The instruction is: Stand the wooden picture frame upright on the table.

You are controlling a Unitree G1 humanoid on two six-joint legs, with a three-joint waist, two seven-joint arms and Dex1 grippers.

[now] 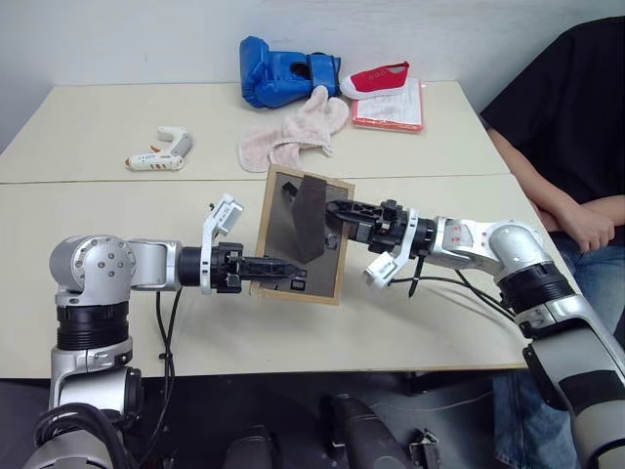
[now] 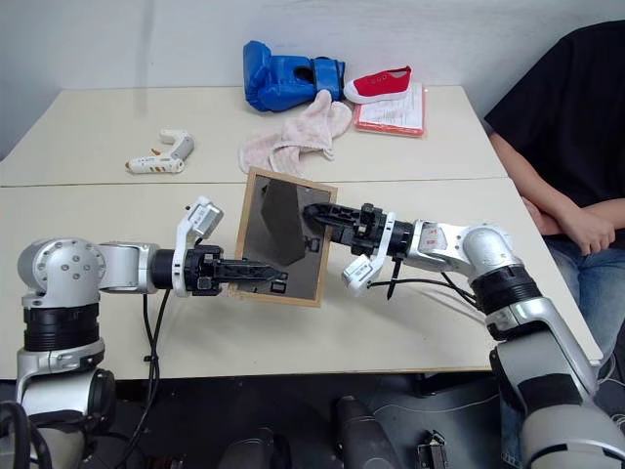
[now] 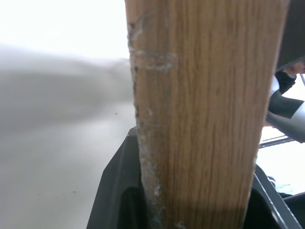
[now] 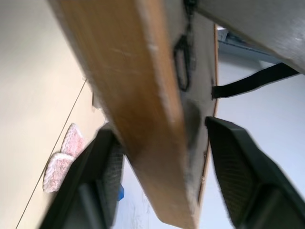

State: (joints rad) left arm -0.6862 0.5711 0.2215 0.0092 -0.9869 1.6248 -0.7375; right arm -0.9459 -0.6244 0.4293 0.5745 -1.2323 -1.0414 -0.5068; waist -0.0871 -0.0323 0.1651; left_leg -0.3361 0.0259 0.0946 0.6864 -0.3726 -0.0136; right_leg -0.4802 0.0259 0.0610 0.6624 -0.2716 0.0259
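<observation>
The small light-wood picture frame (image 1: 301, 234), dark back showing, is held above the cream-beige table (image 1: 410, 327), pinched by the left gripper (image 1: 285, 268). The right gripper (image 1: 337, 208) straddles its edge, fingers apart. Beyond lie a pink cloth (image 1: 293, 137) and a blue glove (image 1: 278, 73).

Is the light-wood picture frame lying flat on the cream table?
No: the left pincer holds the wooden picture frame raised, its dark back facing the camera.
</observation>
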